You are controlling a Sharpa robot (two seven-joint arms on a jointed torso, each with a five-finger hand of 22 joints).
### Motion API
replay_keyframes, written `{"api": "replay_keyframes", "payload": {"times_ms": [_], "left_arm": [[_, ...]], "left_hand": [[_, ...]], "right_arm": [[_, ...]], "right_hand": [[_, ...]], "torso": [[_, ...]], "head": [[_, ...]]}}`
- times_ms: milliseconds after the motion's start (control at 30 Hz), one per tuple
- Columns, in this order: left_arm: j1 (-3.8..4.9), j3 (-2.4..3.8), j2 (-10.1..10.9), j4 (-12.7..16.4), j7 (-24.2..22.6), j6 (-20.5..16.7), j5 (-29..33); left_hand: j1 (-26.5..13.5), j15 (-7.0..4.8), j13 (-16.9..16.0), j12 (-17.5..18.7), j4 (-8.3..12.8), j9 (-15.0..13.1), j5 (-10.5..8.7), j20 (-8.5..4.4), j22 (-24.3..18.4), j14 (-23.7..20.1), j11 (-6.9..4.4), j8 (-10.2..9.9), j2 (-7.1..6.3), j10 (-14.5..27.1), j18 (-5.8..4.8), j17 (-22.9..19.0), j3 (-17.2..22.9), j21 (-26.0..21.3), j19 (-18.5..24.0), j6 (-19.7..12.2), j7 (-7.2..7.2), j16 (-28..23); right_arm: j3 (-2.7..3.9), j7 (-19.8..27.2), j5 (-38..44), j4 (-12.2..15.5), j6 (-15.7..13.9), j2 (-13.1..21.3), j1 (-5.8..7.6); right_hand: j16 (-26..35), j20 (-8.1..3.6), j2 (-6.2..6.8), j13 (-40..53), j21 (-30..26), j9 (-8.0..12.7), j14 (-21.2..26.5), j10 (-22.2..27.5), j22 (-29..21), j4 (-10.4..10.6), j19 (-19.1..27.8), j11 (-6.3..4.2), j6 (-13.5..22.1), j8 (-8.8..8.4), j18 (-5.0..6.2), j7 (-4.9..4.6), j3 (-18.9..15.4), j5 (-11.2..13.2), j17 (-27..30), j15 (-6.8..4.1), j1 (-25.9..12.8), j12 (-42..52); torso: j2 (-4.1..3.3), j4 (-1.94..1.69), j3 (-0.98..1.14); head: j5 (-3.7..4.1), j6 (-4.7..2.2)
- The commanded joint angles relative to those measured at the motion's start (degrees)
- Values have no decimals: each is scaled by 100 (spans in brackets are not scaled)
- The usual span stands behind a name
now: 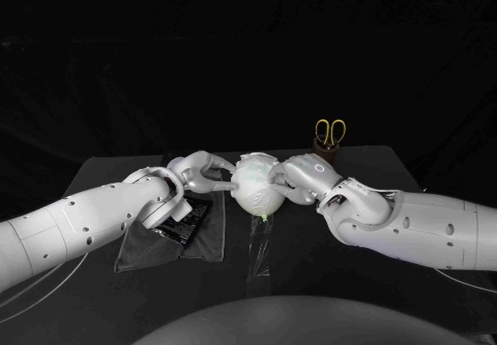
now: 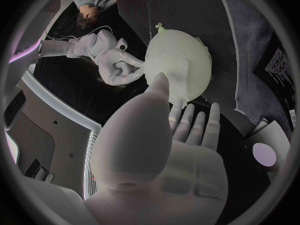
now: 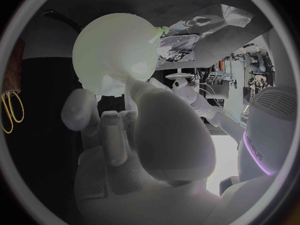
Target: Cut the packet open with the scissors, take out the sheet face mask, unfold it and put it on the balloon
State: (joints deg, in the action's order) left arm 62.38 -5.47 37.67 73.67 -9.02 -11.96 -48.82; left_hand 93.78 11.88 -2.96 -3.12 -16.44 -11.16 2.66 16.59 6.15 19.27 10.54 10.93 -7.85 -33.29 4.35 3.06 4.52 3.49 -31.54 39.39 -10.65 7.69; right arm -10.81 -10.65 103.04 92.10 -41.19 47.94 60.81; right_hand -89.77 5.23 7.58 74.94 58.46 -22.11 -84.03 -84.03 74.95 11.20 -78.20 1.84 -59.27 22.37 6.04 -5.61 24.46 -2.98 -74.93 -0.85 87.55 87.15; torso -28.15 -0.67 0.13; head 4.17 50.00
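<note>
The balloon stands mid-table with the face mask draped over it. The left hand and right hand touch it from either side, but I cannot tell whether either pinches the mask. The packet lies left, the scissors behind.

On your black worktop you have a dark cloth lying flat at the left, a clear plastic strip near the middle, and a brown holder with yellow-handled scissors at the far edge.
</note>
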Motion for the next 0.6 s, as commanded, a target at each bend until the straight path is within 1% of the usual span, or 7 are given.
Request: {"api": "replay_keyframes", "payload": {"times_ms": [33, 267, 433, 533, 600], "left_arm": [[5, 4, -9, 15, -41, 74, 31], [5, 4, -4, 14, -38, 75, 31], [5, 4, 0, 14, -37, 74, 32], [5, 4, 1, 11, -37, 71, 32], [5, 4, 0, 8, -37, 71, 32]], "left_hand": [[18, 14, 7, 29, -5, -7, 8, 8, -12, -13, 13, -25, 51, 46, -60, -2, -15, -5, 27, -26, -187, -39], [18, 14, 7, 29, -5, -7, 8, 8, -12, -13, 13, -25, 51, 46, -60, -2, -15, -5, 27, -26, -187, -39], [18, 14, 7, 29, -5, -7, 8, 8, -12, -13, 13, -25, 51, 46, -60, -2, -15, -5, 27, -26, -187, -39], [16, 14, 7, 29, -7, -6, 8, 8, -17, -16, 14, -27, 51, 46, -61, -3, -15, -7, 45, -30, -189, -42], [16, 15, 7, 29, -7, -6, 8, 8, -20, -16, 14, -27, 51, 47, -61, -3, -15, -9, 57, -29, -189, -42]], "right_arm": [[1, 71, 140, 6, -13, 5, -7], [1, 281, 96, 164, -23, 151, -8], [1, 418, 18, 343, 5, 331, -8], [1, 481, -15, 452, 64, 437, -8], [0, 515, -35, 514, 153, 500, -11]], "right_hand": [[-23, -30, -74, 1278, 58, -33, -597, -384, 799, -40, -28, -40, -20, 46, -59, 26, 10, 21, -1507, -61, -25, 48], [-23, -60, -98, 1320, 133, -72, -597, -426, 813, -27, -55, -71, -1, 119, -71, 60, 31, 21, -1507, -90, -64, 92], [-23, -80, -122, 1329, 192, -105, -597, -435, 825, 1, -75, -92, 45, 172, -82, 84, 50, 21, -1507, -110, -107, 101], [-23, -85, -126, 1331, 202, -114, -597, -438, 827, 8, -78, -98, 58, 187, -83, 90, 55, 21, -1507, -115, -118, 103], [-23, -91, -130, 1332, 185, -126, -597, -438, 822, 19, -70, -104, 72, 207, -81, 97, 59, 21, -1507, -121, -132, 103]], "torso": [[2, 5, 1], [0, 7, 2], [1, 8, 5], [3, 10, 7], [5, 15, 6]], "head": [[-3, 0], [-5, 0], [8, 0], [23, 0], [34, 0]]}}
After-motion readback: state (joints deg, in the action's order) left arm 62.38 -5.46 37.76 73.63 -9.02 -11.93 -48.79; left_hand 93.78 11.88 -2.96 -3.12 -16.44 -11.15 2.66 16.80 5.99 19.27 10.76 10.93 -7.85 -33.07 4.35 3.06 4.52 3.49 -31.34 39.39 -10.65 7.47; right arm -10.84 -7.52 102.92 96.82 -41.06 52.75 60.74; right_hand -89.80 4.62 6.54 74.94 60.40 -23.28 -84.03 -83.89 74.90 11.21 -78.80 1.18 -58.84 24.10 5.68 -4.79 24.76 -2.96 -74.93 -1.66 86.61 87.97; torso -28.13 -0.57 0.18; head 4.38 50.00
